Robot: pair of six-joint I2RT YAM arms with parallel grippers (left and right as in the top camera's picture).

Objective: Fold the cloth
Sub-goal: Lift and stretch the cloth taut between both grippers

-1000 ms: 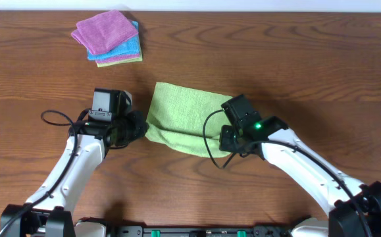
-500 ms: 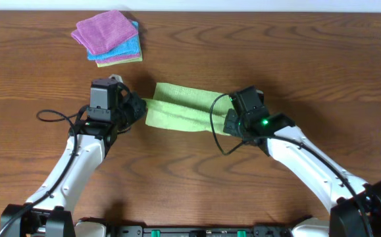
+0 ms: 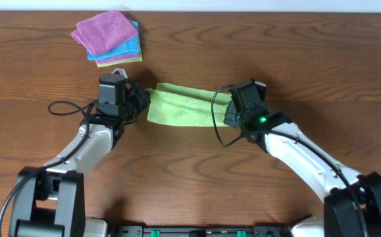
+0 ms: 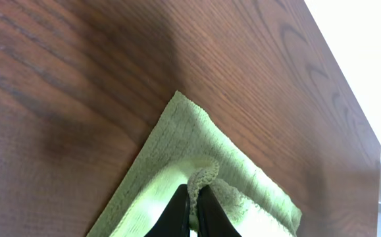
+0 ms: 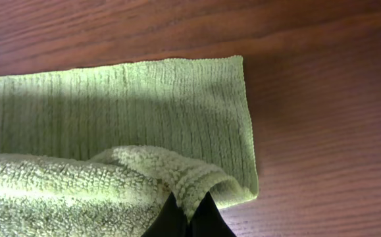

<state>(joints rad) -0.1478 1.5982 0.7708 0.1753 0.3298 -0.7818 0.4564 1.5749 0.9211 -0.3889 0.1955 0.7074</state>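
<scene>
The lime-green cloth (image 3: 180, 107) lies on the wooden bench (image 3: 308, 66) as a narrow band stretched between the two pincers. The left pincer (image 4: 191, 204) is closed on a bunched corner at its end of the band. The right pincer (image 5: 189, 209) is likewise clamped on the curled corner at the opposite end. In the right wrist view the lower layer lies flat just ahead of the fingertips, and the pinched upper layer rolls over it, short of the far hem. The fold looks partly laid over, not yet matched edge to edge.

Several things could spoil it from here. Each pinch takes only a small nub of thick pile, so a corner could slip free if the arms pull apart and tension the band. If one pincer travels or lets go ahead of the other, the upper layer would likely land skewed. The pinched upper layer may also drag the lower layer along and wrinkle it. The rolled edge beside the right pincer could stay tucked under and leave a lump.

A stack of folded cloths (image 3: 108, 37), purple on top, sits well beyond the left pincer, clear of the work. No brand, label or legible writing shows, and no tag is visible on the cloth in these views.
</scene>
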